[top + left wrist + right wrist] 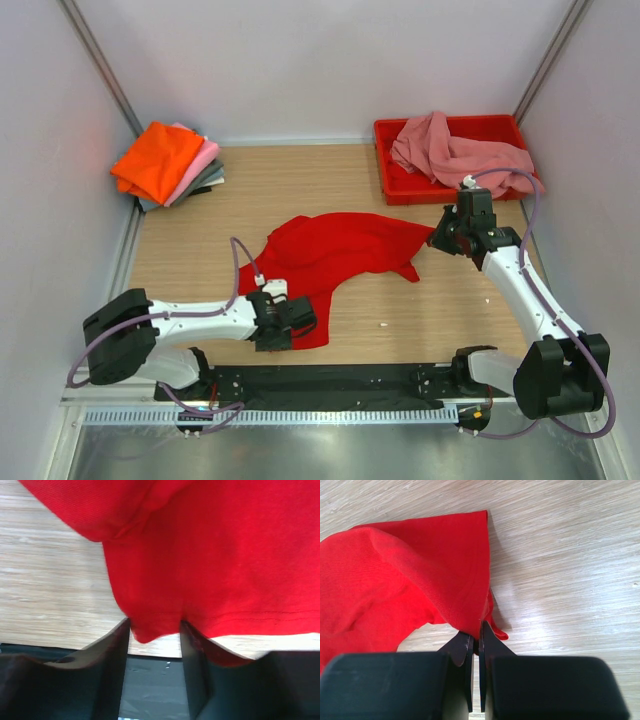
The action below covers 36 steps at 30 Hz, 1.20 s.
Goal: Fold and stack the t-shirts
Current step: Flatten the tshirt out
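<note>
A bright red t-shirt (335,260) lies crumpled and spread out mid-table. My left gripper (305,325) is at its near hem. In the left wrist view its jaws (154,625) stand apart, with a corner of the red cloth (215,555) hanging between them and not pinched. My right gripper (438,240) holds the shirt's right edge, and in the right wrist view (477,630) it is shut on a fold of the red fabric (395,580). A dusty pink t-shirt (460,150) lies bunched in the red tray (385,185). Folded orange, pink and grey t-shirts (170,165) are stacked at back left.
The wooden table (200,240) is enclosed by white walls on three sides. A black strip (330,380) runs along the near edge between the arm bases. The red tray sits in the back right corner.
</note>
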### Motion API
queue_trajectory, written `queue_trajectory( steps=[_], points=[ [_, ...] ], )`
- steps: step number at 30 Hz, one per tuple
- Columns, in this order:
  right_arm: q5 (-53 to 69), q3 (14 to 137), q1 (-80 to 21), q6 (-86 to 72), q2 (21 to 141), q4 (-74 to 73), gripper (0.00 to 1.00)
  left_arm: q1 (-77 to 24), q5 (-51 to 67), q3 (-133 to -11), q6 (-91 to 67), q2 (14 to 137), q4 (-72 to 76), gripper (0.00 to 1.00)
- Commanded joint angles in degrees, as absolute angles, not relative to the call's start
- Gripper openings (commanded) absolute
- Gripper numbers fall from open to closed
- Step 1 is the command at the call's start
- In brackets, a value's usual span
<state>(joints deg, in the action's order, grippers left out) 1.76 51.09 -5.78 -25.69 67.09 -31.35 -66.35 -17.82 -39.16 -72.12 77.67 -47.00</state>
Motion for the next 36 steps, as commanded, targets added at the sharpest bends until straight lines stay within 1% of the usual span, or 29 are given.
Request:
queue_trajectory(
  steps=[1,2,3,4,7,9,10,11,12,13,14,16,20,21,22,24,25,27,28,29,34,36],
  points=[
    [2.81,51.15,-5.71,-25.14,66.18,-30.41,0.01,-67.06,-22.67,-39.37,-74.09,80.24,-45.44,0.37],
    [2.81,51.15,-5.71,-25.14,66.36,-30.41,0.01,-66.97,-23.02,-39.55,-73.74,80.42,-45.09,0.28],
    [3.07,50.98,-5.80,-25.05,66.44,-30.32,0.01,-67.06,-23.20,-39.72,-73.39,80.51,-44.65,0.17],
    [3.34,50.98,-5.71,-25.05,66.45,-30.41,0.01,-67.06,-23.29,-40.07,-72.87,80.16,-44.47,0.00],
    [4.74,51.24,-5.80,-25.05,66.10,-30.94,0.01,-67.50,-25.04,-42.96,-72.33,76.22,-47.62,0.00],
    [7.46,51.50,-5.80,-25.31,64.61,-31.46,0.01,-67.94,-28.64,-46.65,-72.33,71.31,-56.22,0.00],
    [9.12,51.50,-5.80,-25.49,63.64,-31.55,0.01,-68.37,-30.04,-51.80,-72.33,69.63,-59.82,0.00],
    [14.36,51.50,-5.80,-25.84,62.59,-30.77,0.01,-68.64,-31.45,-54.81,-72.33,67.96,-66.90,0.00],
    [16.33,51.85,-5.89,-26.19,59.88,-30.76,0.01,-69.08,-34.86,-57.89,-72.16,64.63,-70.10,0.00],
    [18.17,52.38,-5.89,-26.71,58.46,-30.94,0.01,-69.26,-36.11,-64.36,-71.81,63.29,-73.09,0.00],
    [19.93,53.25,-5.80,-27.68,57.14,-32.42,0.01,-69.52,-37.08,-67.64,-71.02,61.63,-77.04,0.00],
    [21.00,57.38,-5.98,-27.95,52.76,-34.62,0.01,-69.87,-38.32,-76.06,-66.04,57.07,-78.39,0.00],
    [24.51,66.51,-5.89,-26.90,45.45,-40.85,0.01,-69.79,-36.39,-86.55,-52.49,49.41,-72.44,0.00],
    [25.65,70.54,-5.98,-26.20,44.22,-41.83,0.01,-69.87,-35.43,-88.83,-50.30,48.26,-71.46,0.00],
    [26.19,72.58,-5.89,-25.93,41.69,-42.79,0.01,-69.87,-33.33,-93.99,-47.66,47.56,-70.50,0.00],
    [27.85,78.01,-5.89,-25.32,38.95,-44.47,0.01,-69.87,-31.12,-98.94,-41.16,46.32,-68.47,0.00],
    [30.65,79.35,-5.98,-24.62,37.37,-44.30,0.01,-69.79,-28.07,-102.97,-39.31,45.97,-67.68,0.00],
    [31.64,81.90,-6.59,-24.96,32.97,-42.73,0.01,-69.79,-22.01,-106.77,-33.77,45.09,-64.44,0.00],
    [31.81,82.35,-6.77,-25.13,31.65,-42.71,0.01,-69.52,-21.97,-107.48,-32.27,44.74,-63.29,0.00],
    [31.99,82.53,-6.68,-25.22,28.86,-41.41,0.01,-69.43,-17.71,-107.93,-28.43,44.30,-60.67,0.00],
    [34.53,86.39,-7.38,-24.00,24.79,-38.86,0.01,-67.94,-8.80,-112.14,-17.94,42.37,-55.64,0.00],
    [35.33,89.99,-8.35,-22.86,24.44,-38.94,0.01,-67.59,-2.83,-114.85,-14.61,42.01,-52.92,0.00]
  ],
)
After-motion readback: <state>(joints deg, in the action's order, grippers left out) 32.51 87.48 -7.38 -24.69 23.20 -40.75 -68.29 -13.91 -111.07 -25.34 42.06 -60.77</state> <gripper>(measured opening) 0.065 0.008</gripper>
